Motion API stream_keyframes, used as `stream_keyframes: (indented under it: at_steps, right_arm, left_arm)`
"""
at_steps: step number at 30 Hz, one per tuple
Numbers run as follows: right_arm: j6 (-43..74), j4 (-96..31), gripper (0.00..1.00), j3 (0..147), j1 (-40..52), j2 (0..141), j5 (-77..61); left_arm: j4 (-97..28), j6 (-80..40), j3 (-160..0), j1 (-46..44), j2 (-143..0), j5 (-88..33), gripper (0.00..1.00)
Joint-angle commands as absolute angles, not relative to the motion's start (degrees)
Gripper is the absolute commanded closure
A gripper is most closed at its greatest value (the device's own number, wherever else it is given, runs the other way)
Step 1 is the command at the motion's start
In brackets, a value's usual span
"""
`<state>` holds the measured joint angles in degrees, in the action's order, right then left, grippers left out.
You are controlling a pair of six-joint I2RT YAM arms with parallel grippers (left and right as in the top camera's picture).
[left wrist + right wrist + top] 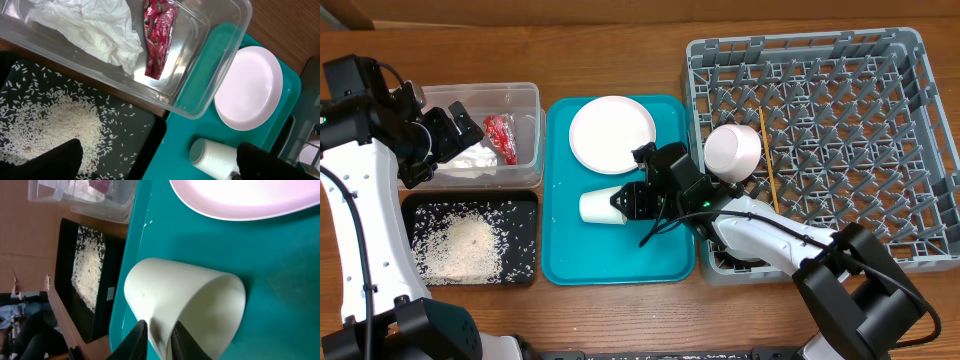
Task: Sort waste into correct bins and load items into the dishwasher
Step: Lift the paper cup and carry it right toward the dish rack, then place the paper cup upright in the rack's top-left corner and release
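Brown wooden tabletop (620, 40) is carrying everything, with a teal tray (560, 250) sitting in the middle. The tray is holding the pale pink plate (612, 134) at its far end and the cream cup (600, 205), which is lying on its side nearer the front. The right gripper (159, 327) is pinching the cup's rim, one finger inside the mouth and one against the outer wall. The left gripper (463, 127) is hovering over the clear tub (530, 95), fingers spread wide with nothing between them. In the tub the red wrapper (501, 137) and white tissue (95, 30) are lying side by side. Rice grains (465, 245) are lying in the black tray (525, 205) just in front of the tub. In the grey dish rack (920, 60) on the right, a pale bowl (732, 150) is resting near the left edge with a chopstick (769, 165) just beside it.
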<state>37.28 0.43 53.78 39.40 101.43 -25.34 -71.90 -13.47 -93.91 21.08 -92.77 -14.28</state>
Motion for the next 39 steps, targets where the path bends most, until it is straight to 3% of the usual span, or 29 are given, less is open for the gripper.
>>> stream_keyframes:
  at_steps: [1,8,18,23,28,35,39]
  right_arm:
    - [37.10,0.60,0.83,53.15,39.31,101.82,-25.76]
    - [37.10,0.62,0.96,53.15,39.31,101.82,-25.78]
    - [30.13,-0.32,0.96,59.31,38.37,96.82,-28.69]
    - [24.49,-20.53,0.96,75.70,33.80,95.85,-31.20]
    - [22.94,-30.85,0.96,83.61,30.92,95.83,-31.22]
    - [19.44,-31.92,0.96,83.74,30.00,95.85,-31.55]
    - [18.37,-29.52,0.96,83.74,26.37,95.85,-38.98]
  left_arm:
    - [-71.75,-12.84,-94.67,20.82,-91.85,-13.96,0.00]
    - [-71.75,-12.84,-94.67,20.82,-91.85,-13.96,0.00]
    - [-71.75,-12.84,-94.67,20.82,-91.85,-13.96,0.00]
    - [-71.75,-12.84,-94.67,20.82,-91.85,-13.96,0.00]
    - [-71.75,-12.84,-94.67,20.82,-91.85,-13.96,0.00]
    - [-71.75,-12.84,-94.67,20.82,-91.85,-13.96,0.00]
    - [-71.75,-12.84,-94.67,20.82,-91.85,-13.96,0.00]
